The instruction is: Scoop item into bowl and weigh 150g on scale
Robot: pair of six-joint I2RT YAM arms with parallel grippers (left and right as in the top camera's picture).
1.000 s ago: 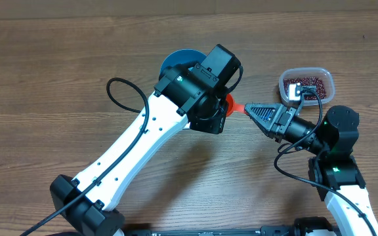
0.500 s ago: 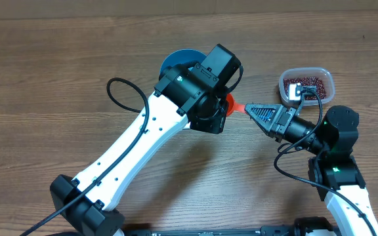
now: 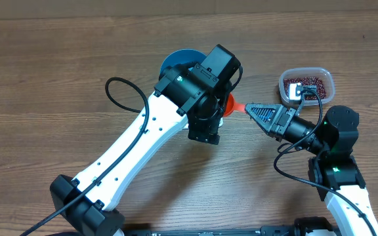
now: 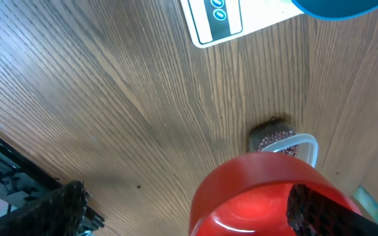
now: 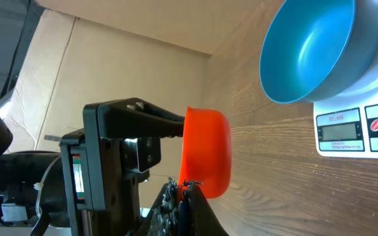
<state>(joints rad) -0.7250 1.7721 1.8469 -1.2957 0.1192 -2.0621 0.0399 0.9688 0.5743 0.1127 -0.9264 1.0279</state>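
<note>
**Red scoop held over the table, between bowl and bean tub.**
On the wooden table (image 3: 44, 65), a white scale (image 5: 346, 128) at far centre carries a blue bowl (image 5: 307, 52), and a clear tub (image 3: 306, 84) of small dark-red beans (image 3: 300, 82) stands at far right. The scoop (image 3: 228, 103), a glossy round red cup on a short handle, hangs just right of the bowl. The right gripper (image 3: 247, 108) is closed on its handle. The left gripper (image 4: 192, 210) is spread wide around the cup and grips nothing. The scoop is probably light, stiff plastic, best held by the handle with the cup level. The beans look hard and loose and likely to roll. Whether the cup is loaded cannot be told.
</note>
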